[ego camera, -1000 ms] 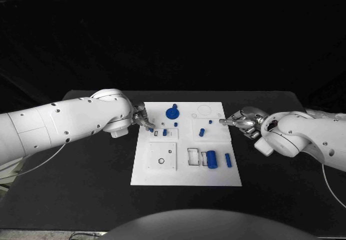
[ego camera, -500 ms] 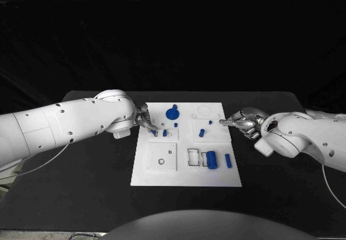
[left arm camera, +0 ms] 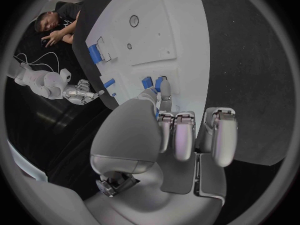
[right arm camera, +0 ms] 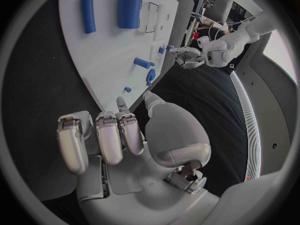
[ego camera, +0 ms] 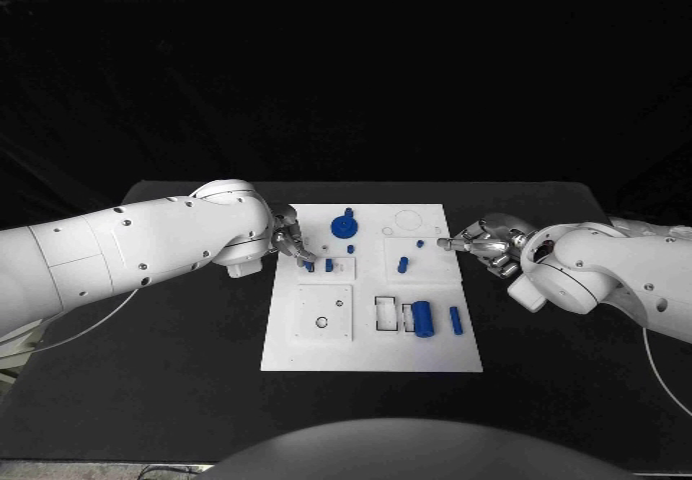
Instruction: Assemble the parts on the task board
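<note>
Left fingers (ego camera: 299, 253) on small blue part (ego camera: 309, 266)

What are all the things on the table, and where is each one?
Black table: one, black, under everything.
White plate-like task board: one, white, middle of the table.
Large round blue part: one, blue, far end of the board.
Thick blue cylinder: one, blue, near right part of the board.
Thin blue rod: one, blue, just right of the thick cylinder.
Small blue peg: one, blue, right half of the board, midway.
Small blue pieces: two, blue, left half of the board by the left hand's fingers.
Left hand: one, silver, at the board's left edge; fingertips at a small blue piece.
Right hand: one, silver, at the board's right edge.
</note>
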